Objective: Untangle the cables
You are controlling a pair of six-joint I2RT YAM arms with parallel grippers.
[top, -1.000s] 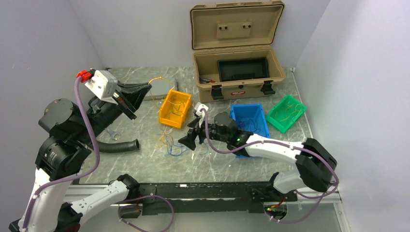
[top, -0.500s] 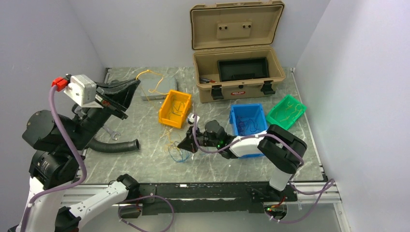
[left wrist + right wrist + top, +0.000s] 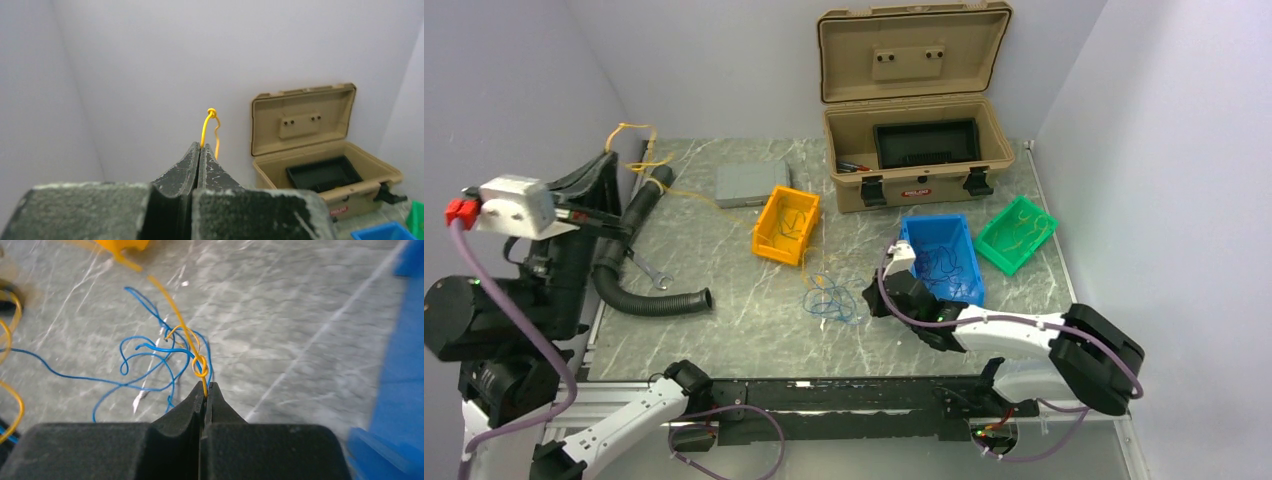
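Observation:
The cables are a small tangle of thin blue wires point(image 3: 832, 298) point(image 3: 150, 347) on the table, with a yellow wire point(image 3: 686, 194) running out of it. That wire passes the orange bin and stretches to the far left. My left gripper point(image 3: 612, 160) point(image 3: 200, 148) is raised high at the left and shut on the wire's end point(image 3: 206, 127), which loops above the fingertips. My right gripper point(image 3: 871, 301) point(image 3: 205, 386) sits low just right of the tangle. It is shut on the yellow wire just below a small yellow knot point(image 3: 200, 367).
An orange bin point(image 3: 786, 225), a blue bin point(image 3: 941, 255) and a green bin point(image 3: 1016, 233) hold more wires. An open tan toolbox point(image 3: 914, 140) stands at the back. A black corrugated hose point(image 3: 649, 295), a wrench point(image 3: 649, 272) and a grey box point(image 3: 746, 183) lie at the left.
My right gripper shut on the yellow wire and pulled right, dragging the tangle with it. My left gripper swung up and left, drawing the yellow wire out long.

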